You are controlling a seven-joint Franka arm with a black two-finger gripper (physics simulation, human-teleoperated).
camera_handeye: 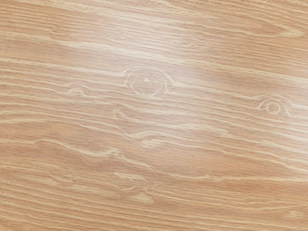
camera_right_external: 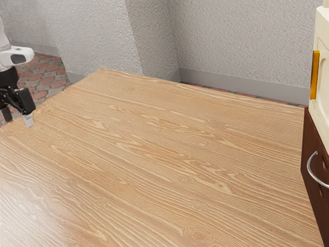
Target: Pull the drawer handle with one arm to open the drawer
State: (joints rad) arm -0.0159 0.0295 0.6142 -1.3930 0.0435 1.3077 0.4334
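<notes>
table: wood, knotty grain, smooth, soft gloss
handle: shiny metal, smooth
drawer: dark wood look, smooth
yellow pull: glossy, smooth
door: painted look, smooth
wall: plaster look, rough, matt
baseboard: smooth, matt

The claw is coloured black, with one fingertip tinted pale grey. Just above it, the arm is finished in white with a dark patch. Beneath it, the tan table is patterned with wavy wood grain and ringed knots, washed with a whitish sheen in the wrist view. Behind the claw, the floor is patterned in dull red and grey, and the wall is mottled grey. Well apart from the claw, the cabinet is coloured cream above and reddish-brown below; its upright handle is toned golden, its curved handle silvery.
</notes>
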